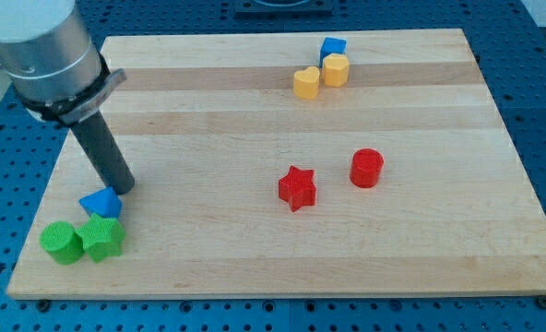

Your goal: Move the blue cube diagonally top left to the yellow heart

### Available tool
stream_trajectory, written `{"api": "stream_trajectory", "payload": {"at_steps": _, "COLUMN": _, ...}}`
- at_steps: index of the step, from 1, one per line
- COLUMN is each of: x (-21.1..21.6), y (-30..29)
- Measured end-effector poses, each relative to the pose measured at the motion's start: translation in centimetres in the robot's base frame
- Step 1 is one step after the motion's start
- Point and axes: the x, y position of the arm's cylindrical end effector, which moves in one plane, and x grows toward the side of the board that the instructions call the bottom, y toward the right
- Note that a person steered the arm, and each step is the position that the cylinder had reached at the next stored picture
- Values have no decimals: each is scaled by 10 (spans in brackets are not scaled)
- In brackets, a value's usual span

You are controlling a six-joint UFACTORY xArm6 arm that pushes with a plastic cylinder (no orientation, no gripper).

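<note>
The blue cube sits near the view's top, right of centre, touching the top of a yellow hexagonal block. The yellow heart lies just below and left of them, touching the yellow hexagonal block. My tip is far away at the view's lower left, right above a blue triangular block.
A green cylinder and a green star-like block sit side by side at the lower left corner of the wooden board. A red star and a red cylinder lie right of centre.
</note>
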Motion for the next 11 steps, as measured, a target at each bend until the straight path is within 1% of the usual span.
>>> {"api": "stream_trajectory", "payload": {"at_steps": 1, "x": 12, "y": 4}}
{"api": "stream_trajectory", "payload": {"at_steps": 2, "x": -15, "y": 14}}
{"api": "stream_trajectory", "payload": {"at_steps": 3, "x": -52, "y": 68}}
{"api": "stream_trajectory", "payload": {"at_steps": 4, "x": -79, "y": 160}}
{"api": "stream_trajectory", "payload": {"at_steps": 5, "x": -108, "y": 267}}
{"api": "stream_trajectory", "payload": {"at_steps": 6, "x": -147, "y": 349}}
{"api": "stream_trajectory", "payload": {"at_steps": 7, "x": -212, "y": 358}}
{"api": "stream_trajectory", "payload": {"at_steps": 8, "x": -248, "y": 317}}
{"api": "stream_trajectory", "payload": {"at_steps": 9, "x": -248, "y": 246}}
{"api": "stream_trajectory", "payload": {"at_steps": 11, "x": -254, "y": 218}}
